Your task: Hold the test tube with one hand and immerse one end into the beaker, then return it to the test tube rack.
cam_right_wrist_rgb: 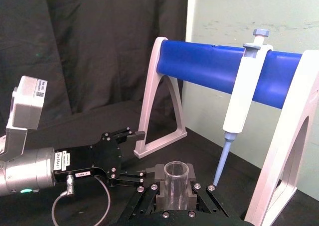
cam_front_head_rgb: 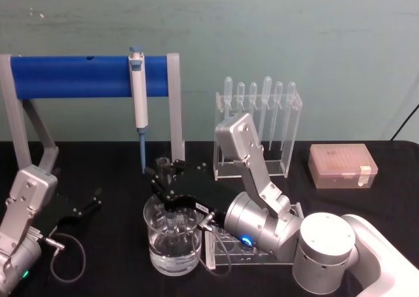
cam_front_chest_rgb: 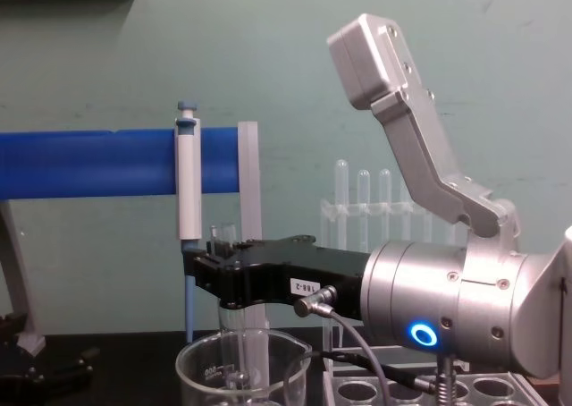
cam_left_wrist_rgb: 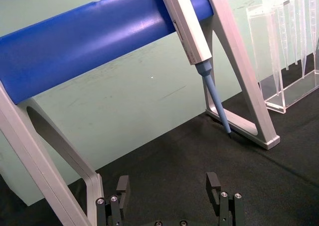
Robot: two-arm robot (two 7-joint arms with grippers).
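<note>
Right hand (cam_front_head_rgb: 169, 182) poised over the beaker (cam_front_head_rgb: 157, 254) at the front of the counter (cam_front_head_rgb: 366, 209), jaws clamped on the upright test tube (cam_right_wrist_rgb: 175, 185). The tube's lower end sits inside the beaker. The test tube rack (cam_front_head_rgb: 262, 256) lies just right of the beaker. Left hand (cam_left_wrist_rgb: 169, 186) at far left, jaws apart, empty.

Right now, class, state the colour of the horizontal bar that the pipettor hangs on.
Bright blue; the bar shows best in the head view.
</note>
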